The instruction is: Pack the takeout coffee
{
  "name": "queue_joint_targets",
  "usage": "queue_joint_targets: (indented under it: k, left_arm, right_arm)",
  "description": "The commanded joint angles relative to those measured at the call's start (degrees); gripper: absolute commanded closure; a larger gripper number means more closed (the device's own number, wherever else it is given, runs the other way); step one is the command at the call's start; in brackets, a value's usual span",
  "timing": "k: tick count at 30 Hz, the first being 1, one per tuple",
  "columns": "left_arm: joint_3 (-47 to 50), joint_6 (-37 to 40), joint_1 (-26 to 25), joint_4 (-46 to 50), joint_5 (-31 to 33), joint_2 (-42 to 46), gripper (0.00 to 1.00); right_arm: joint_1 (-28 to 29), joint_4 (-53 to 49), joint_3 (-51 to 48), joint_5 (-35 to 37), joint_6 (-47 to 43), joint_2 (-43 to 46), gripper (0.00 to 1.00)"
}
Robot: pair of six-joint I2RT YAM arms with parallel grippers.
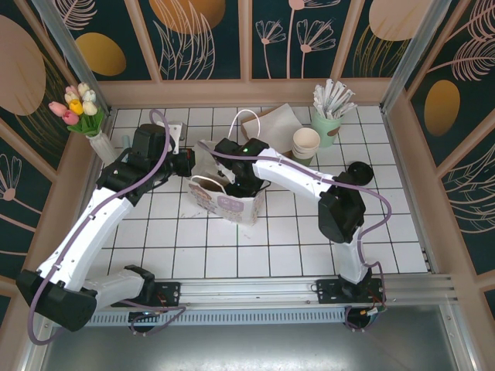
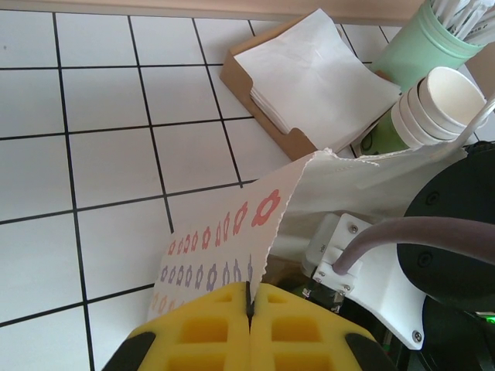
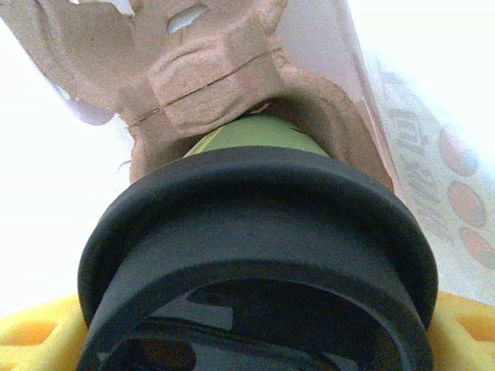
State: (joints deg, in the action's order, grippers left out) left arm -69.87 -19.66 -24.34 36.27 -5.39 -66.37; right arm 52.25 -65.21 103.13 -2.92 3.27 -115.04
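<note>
Although the white vase of pastel tulips stands alone in the far left corner of the white tiled table, the arms meet at the middle. The left gripper has its yellow fingers pressed flat together, pinching the scalloped top edge of the white paper bag with a flower print between them; in the top view that bag stands upright on the tiles, its printed face toward the arm bases, and the right arm's wrist dips into its mouth from the right.

Inside the bag the right gripper has its own yellow fingers spread wide, one on either side of the small dark green paper cup with a round black plastic lid, and closed against it. The cup sits straight ahead of this gripper, lid nearest the wrist camera, green body pointing away into a pocket of the brown moulded pulp carrier lying in the bag; whether the cup's base touches the carrier I cannot tell.

Further right, near the back wall, a brown tray of white napkins lies just behind the bag. Beside it stands a stack of cream-rimmed cups, touching the mint green holder of white wrapped sticks; a loose round black lid lies apart on the tiles.
</note>
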Motion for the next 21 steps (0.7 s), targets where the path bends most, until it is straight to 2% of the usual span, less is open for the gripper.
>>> queue_joint_targets:
  k: [1, 16, 21]
  left_arm:
    - [-1.24, -0.64, 0.17, 1.08, 0.83, 0.93, 1.00]
    - [-1.85, -0.72, 0.17, 1.64, 1.41, 0.89, 1.00]
    - [-1.94, -0.65, 0.17, 1.70, 1.43, 0.63, 1.00]
  right_arm:
    - [0.74, -1.23, 2.04, -0.65, -0.46, 2.55, 0.21]
    - [0.75, -1.65, 3.28, -0.42, -1.29, 3.05, 0.18]
    - [0.76, -2.01, 4.05, -0.25, -1.51, 3.06, 0.13]
